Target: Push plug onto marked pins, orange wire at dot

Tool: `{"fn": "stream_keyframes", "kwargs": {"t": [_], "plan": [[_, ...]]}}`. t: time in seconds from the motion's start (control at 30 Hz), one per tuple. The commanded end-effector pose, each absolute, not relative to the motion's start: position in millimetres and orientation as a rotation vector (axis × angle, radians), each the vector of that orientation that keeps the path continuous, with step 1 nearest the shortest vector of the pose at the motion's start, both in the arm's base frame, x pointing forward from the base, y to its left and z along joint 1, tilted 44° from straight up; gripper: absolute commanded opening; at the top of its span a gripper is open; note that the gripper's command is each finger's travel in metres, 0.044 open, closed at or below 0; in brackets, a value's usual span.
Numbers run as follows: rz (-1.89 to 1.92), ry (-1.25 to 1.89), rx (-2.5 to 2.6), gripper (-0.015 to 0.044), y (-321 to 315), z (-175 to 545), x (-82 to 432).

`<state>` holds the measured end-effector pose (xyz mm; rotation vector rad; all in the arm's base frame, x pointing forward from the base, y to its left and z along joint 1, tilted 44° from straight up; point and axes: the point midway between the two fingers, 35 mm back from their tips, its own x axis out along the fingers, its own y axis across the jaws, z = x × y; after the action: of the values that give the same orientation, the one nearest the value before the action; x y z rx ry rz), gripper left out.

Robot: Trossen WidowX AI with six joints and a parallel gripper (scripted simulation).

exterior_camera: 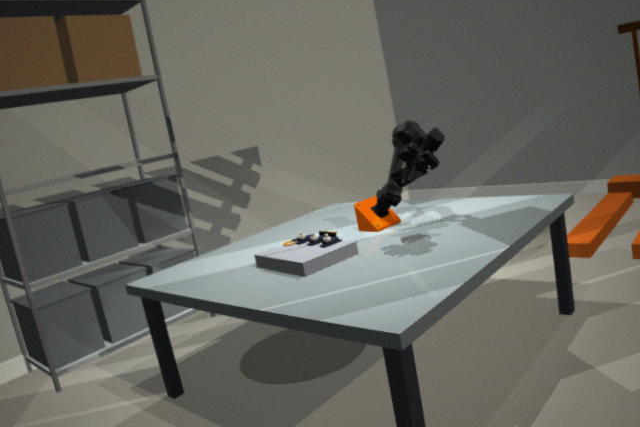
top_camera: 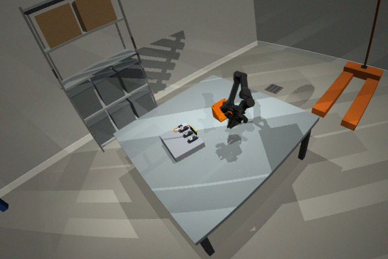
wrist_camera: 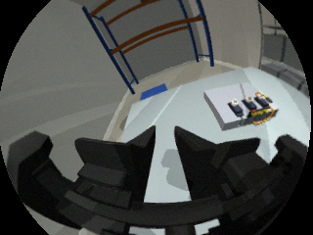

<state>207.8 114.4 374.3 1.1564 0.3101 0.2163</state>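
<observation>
The pale grey holder [top_camera: 182, 144] lies on the table left of my arm, with three small servos [top_camera: 188, 132] in a row on its far edge. An orange wire loop [top_camera: 177, 130] curls at the row's far end. The plug and the pins are too small to make out. The holder also shows in the exterior view [exterior_camera: 307, 255] and at the right of the wrist view [wrist_camera: 229, 108]. My gripper [top_camera: 232, 123] hangs high above the table near the arm's orange base [top_camera: 219, 110], well away from the holder. In the wrist view the fingers [wrist_camera: 164, 133] stand narrowly apart with nothing between them.
A metal shelf rack [top_camera: 90, 62] with cardboard boxes and grey bins stands behind the table's left side. An orange pallet jack [top_camera: 347, 93] sits on the floor to the right. The wrist view shows a blue-framed rack [wrist_camera: 151, 26] beyond the table's edge.
</observation>
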Motion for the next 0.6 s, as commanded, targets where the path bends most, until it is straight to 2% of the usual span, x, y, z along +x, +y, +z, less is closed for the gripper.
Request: {"fn": "stream_keyframes", "kwargs": {"t": [0.0, 0.57], "plan": [[0.212, 0.28, 1.073, 0.0115, 113, 370, 219], [0.166, 0.137, 0.733, 0.0115, 88, 357, 263]]}}
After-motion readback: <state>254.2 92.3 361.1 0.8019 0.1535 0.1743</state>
